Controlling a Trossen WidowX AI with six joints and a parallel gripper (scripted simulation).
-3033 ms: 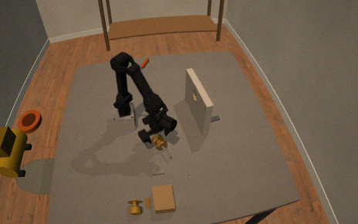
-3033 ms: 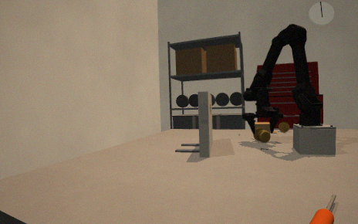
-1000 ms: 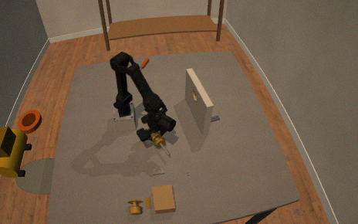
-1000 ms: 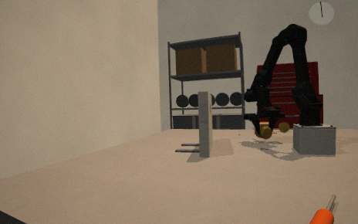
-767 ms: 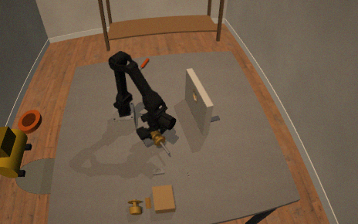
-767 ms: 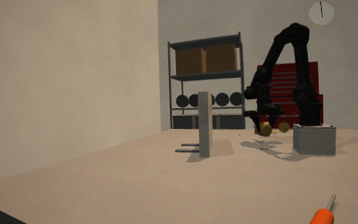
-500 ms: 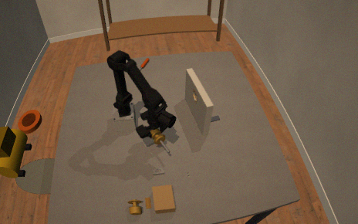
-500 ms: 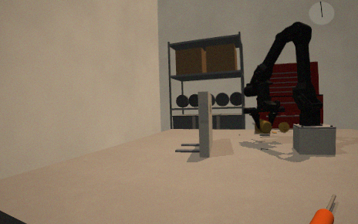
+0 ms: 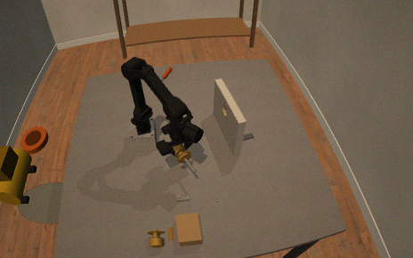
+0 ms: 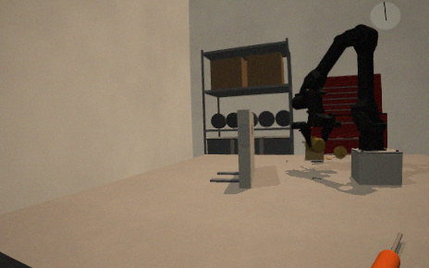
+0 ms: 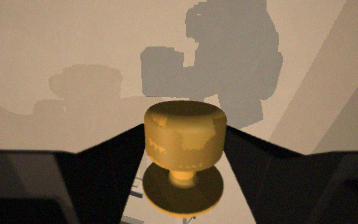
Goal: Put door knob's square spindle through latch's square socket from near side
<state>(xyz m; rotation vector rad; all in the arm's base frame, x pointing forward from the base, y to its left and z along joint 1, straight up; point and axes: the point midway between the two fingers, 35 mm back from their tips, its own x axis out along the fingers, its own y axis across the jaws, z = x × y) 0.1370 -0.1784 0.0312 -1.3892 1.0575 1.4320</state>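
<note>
The gripper [image 9: 178, 151] is clamped on the brass door knob [image 11: 184, 135], near the upright wooden panel [image 9: 228, 116].

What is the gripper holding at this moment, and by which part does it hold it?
The gripper is shut on the brass door knob, holding it by its round head; the round plate and the spindle stick out beyond the fingers.

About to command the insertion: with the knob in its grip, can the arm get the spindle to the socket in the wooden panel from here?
Probably yes. The gripper is shut on the door knob, and nothing stands between it and the panel's robot-facing socket. The spindle needs re-aiming first.
</note>
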